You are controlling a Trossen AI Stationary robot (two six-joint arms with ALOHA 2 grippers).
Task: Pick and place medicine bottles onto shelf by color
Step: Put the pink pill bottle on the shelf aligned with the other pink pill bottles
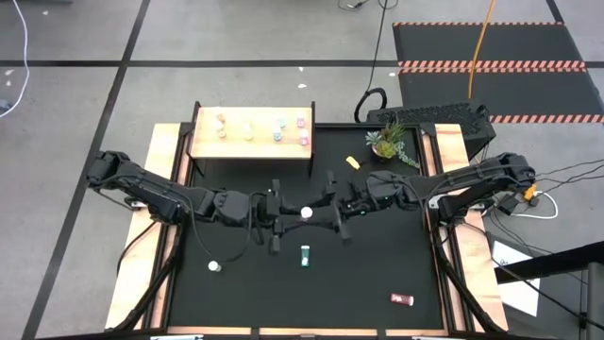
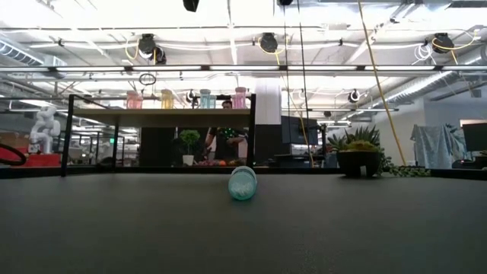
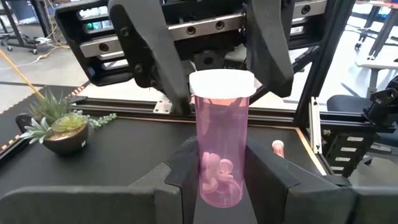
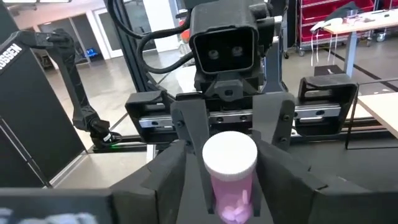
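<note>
A pink medicine bottle with a white cap (image 1: 306, 213) stands upright in the air over the middle of the black table, between both grippers. My left gripper (image 3: 224, 180) reaches in from the table's left and is shut on the bottle's lower body. My right gripper (image 4: 229, 174) reaches in from the right and is shut on its cap end. The pale wooden shelf (image 1: 252, 144) stands at the far left with several bottles on top (image 2: 167, 99). Loose bottles lie on the table: a teal one (image 1: 305, 255), a red one (image 1: 403, 299) and one near the left (image 1: 214, 266). My left gripper pinches the pink bottle's lower body (image 3: 221, 177) between its two fingers, coming in level from the table's left. The bottle stands upright, cap up, clear of the table. My right gripper pinches the bottle at its white cap (image 4: 230, 155), one finger (image 3: 168, 68) on either side, coming in level from the table's right.
A small potted plant (image 1: 387, 142) stands at the far right of the table. The teal bottle (image 2: 243, 183) lies on its side just nearer than the grippers. Wooden side rails (image 1: 165, 170) run along both table sides. A person shows in the room beyond the shelf (image 2: 226, 137).
</note>
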